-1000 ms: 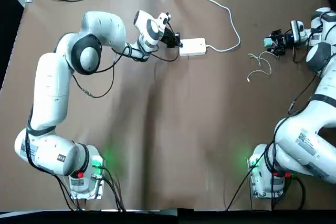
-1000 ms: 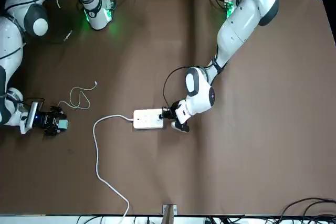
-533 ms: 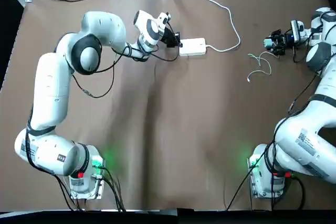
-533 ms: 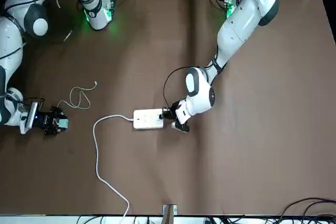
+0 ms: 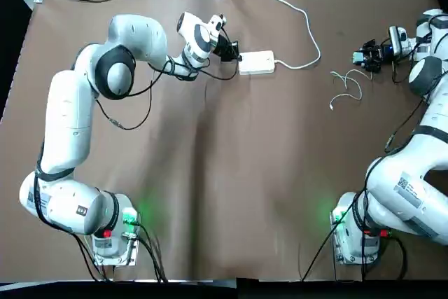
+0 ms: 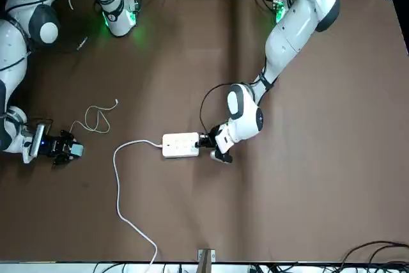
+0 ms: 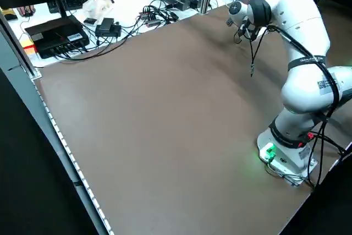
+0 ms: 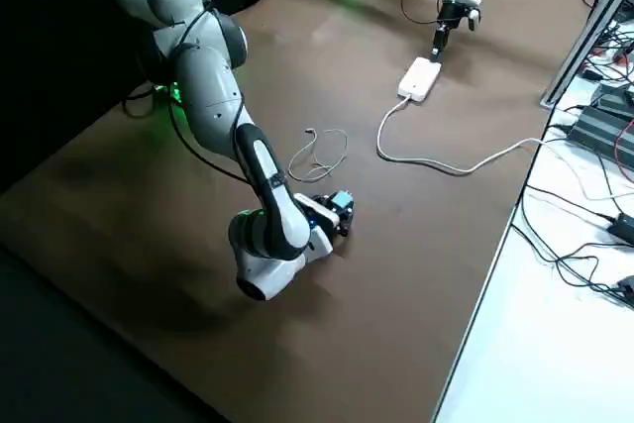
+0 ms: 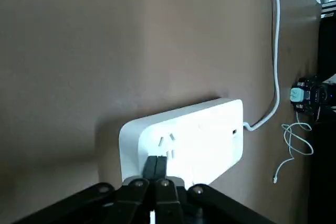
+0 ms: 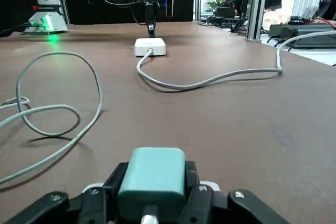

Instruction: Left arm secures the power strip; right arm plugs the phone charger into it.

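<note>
Going from left to right in the top view, your left arm (image 5: 68, 120) reaches out from its base to the power strip, and its wrist has shifted very slightly since the earlier frame. Your left gripper (image 9: 155, 163) is at the strip's end nearest that arm, its two fingers pressed together over the socket face; you cannot tell from here whether they bear down on it

Next comes the power strip (image 5: 257, 62), lying flat on the table (image 5: 245, 173) between the two grippers, socket side up and in the same place as before. Its thick white cord (image 5: 318, 50) leaves the far end and curves away to the table's far edge, unchanged

Farther right, the thin cable (image 5: 360, 91) lies in loose loops, just as it did. Beside it, your right gripper (image 10: 152, 174) pinches the phone charger (image 10: 152, 195) between its fingers, well apart from the strip; gripper and charger have turned and shifted only a touch. Your right arm (image 5: 430, 127) runs up the right side

As for what you can't make out, the left fingers cover part of the socket face, the top view's right edge cuts off part of the right arm, and the right fingers hide the charger's sides
</note>
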